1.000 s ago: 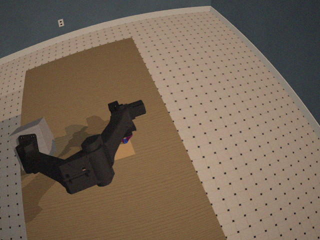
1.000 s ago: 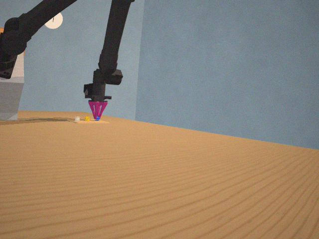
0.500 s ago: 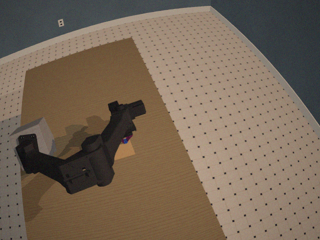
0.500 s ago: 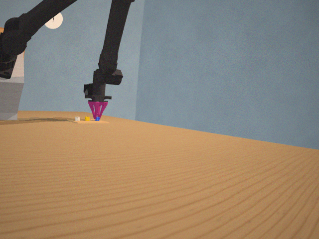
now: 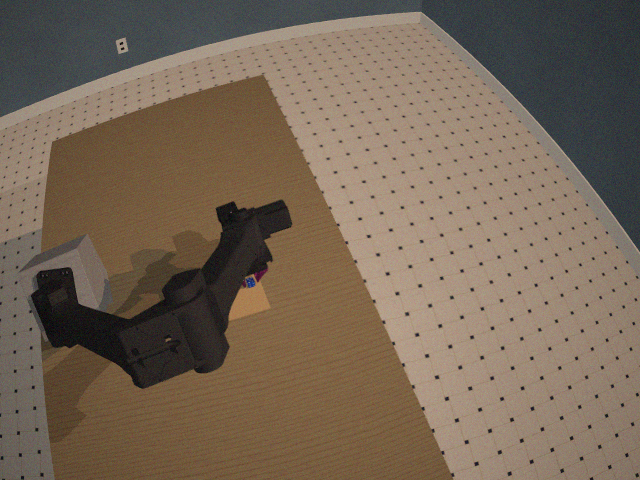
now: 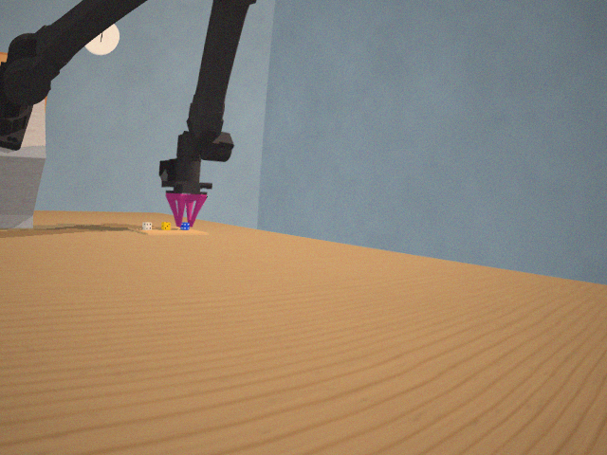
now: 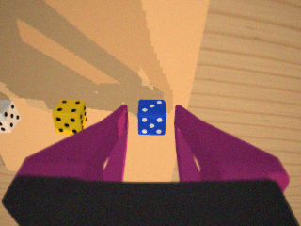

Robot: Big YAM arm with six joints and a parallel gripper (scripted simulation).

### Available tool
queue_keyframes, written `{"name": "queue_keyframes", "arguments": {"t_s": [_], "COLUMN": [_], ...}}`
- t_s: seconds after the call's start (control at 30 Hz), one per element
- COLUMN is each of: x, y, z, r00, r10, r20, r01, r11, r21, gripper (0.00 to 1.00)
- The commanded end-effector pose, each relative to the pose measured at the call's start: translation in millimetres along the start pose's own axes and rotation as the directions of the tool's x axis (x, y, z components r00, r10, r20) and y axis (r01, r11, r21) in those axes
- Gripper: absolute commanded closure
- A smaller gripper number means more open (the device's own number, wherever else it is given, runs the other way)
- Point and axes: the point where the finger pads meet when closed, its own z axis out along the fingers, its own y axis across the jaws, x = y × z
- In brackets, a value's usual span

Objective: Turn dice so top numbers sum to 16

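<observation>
In the top view, blue-grey walls (image 5: pixel 206 25) (image 6: pixel 416 122) meet a pale floor (image 5: pixel 465 217) dotted with dark spots, and a socket (image 5: pixel 121 45) sits on one wall. The brown wooden bench (image 5: pixel 336 382) (image 6: pixel 303 342) (image 7: pixel 254 75) carries a light mat (image 5: pixel 253 304) (image 6: pixel 176 232) (image 7: pixel 190 52). The black arm (image 5: pixel 155 346) (image 6: pixel 215 63) reaches over from beside a grey block (image 5: pixel 93 263) (image 6: pixel 18 188), covering part of the mat. The blue die (image 5: pixel 250 282) (image 6: pixel 184 226) (image 7: pixel 151 118) shows beside the magenta pincer (image 5: pixel 253 280) (image 6: pixel 184 226) (image 7: pixel 150 107).

In the exterior view, a round clock (image 6: pixel 103 40) hangs behind the arm. The white die (image 6: pixel 147 226) (image 7: pixel 7 116), yellow die (image 6: pixel 166 226) (image 7: pixel 70 116) and blue die stand in a row on the mat, apart from each other. The pincer points down at the blue one.

In the wrist view, the pincer is partly open and grips nothing; its fingertips stand either side of the blue die, with a narrow gap on each side. The blue die shows a three face and a five face. The yellow die lies outside the fingers, and the white one, farther out, is cut off by the frame edge.

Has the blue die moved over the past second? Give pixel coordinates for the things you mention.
No visible shift: the blue die (image 5: pixel 250 282) (image 6: pixel 184 226) (image 7: pixel 151 117) keeps its place beside the yellow die (image 6: pixel 166 226) (image 7: pixel 70 117) in the exterior view.
</observation>
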Motion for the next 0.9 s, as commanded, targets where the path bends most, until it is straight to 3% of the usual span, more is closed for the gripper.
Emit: {"name": "queue_keyframes", "arguments": {"t_s": [0.0,0.17,0.27,0.87], "x": [2,2,2,1], "y": [-7,-8,-17,-19], "z": [2.1,0.3,-19.9,-95.2], "r00": [1.000,1.000,1.000,1.000], "r10": [0.010,0.010,0.015,0.025], "r20": [0.000,0.000,0.000,0.010], "r01": [-0.010,-0.010,-0.015,-0.025], "r11": [1.000,1.000,0.999,0.999], "r21": [0.006,0.008,0.041,0.047], "gripper": [0.70,0.70,0.70,0.70]}}
